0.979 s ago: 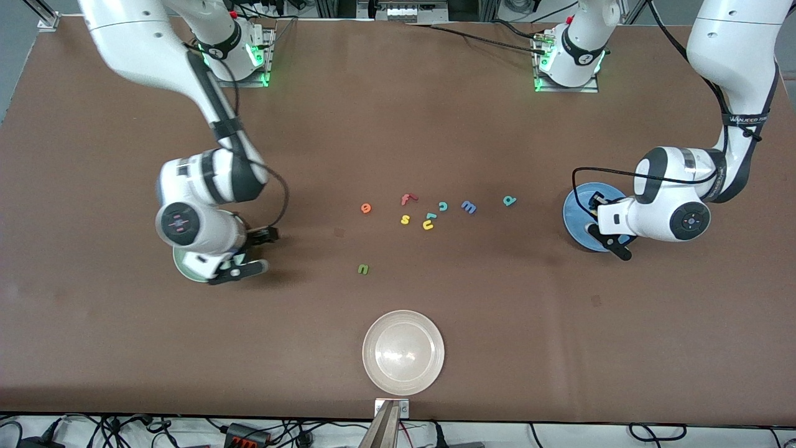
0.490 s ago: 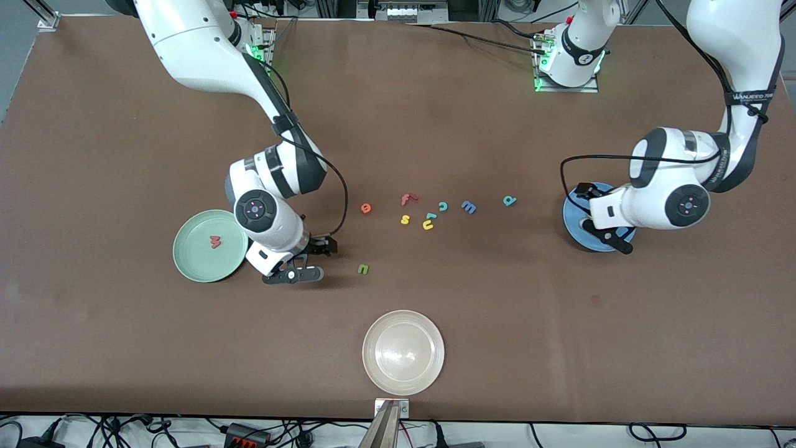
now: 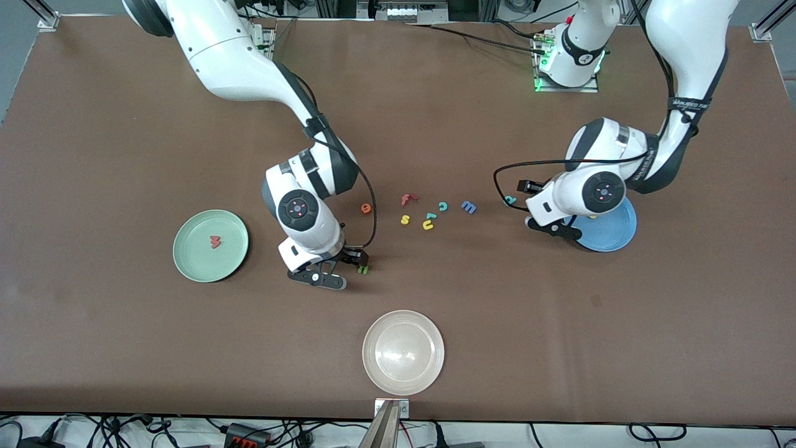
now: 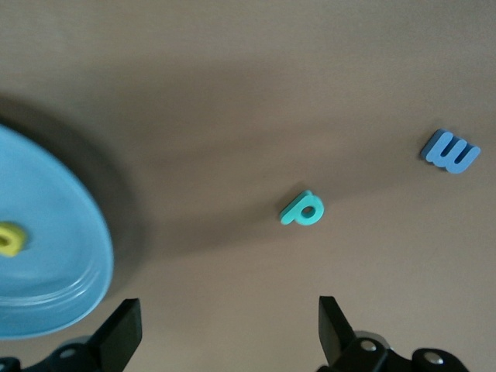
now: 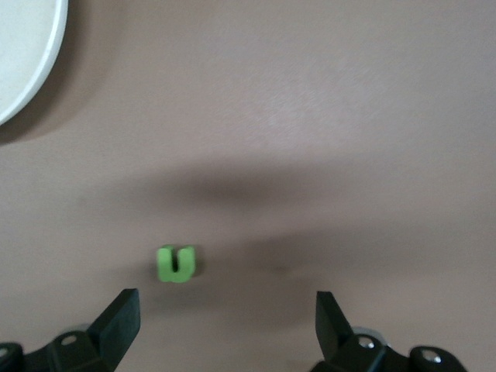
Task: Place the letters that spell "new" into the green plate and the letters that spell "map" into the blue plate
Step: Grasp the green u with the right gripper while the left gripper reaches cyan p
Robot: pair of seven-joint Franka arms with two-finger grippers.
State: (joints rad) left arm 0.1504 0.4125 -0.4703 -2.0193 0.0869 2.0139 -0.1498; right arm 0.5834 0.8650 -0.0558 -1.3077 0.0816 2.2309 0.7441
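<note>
Green "n" (image 5: 177,263) flat on table beside right gripper (image 3: 339,267), jaws wide, empty; teal "p" (image 4: 303,209) near left gripper (image 4: 225,333), also wide, empty. Probably light, stiff, thin; best pinched across flat edges. Green plate (image 3: 186,255): 1 red "w" (image 3: 215,241); blue plate (image 4: 70,287): 1 yellow letter (image 4: 9,237).

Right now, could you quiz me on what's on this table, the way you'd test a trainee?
1. True or false: the salmon-red w lies in the green plate.
2. Which letter is the right gripper over? A) orange e B) green n C) blue m
3. Fill in: the open left gripper hangs over the teal letter, beside the ____ plate.

Key: 1 true; 2 B; 3 blue.
</note>
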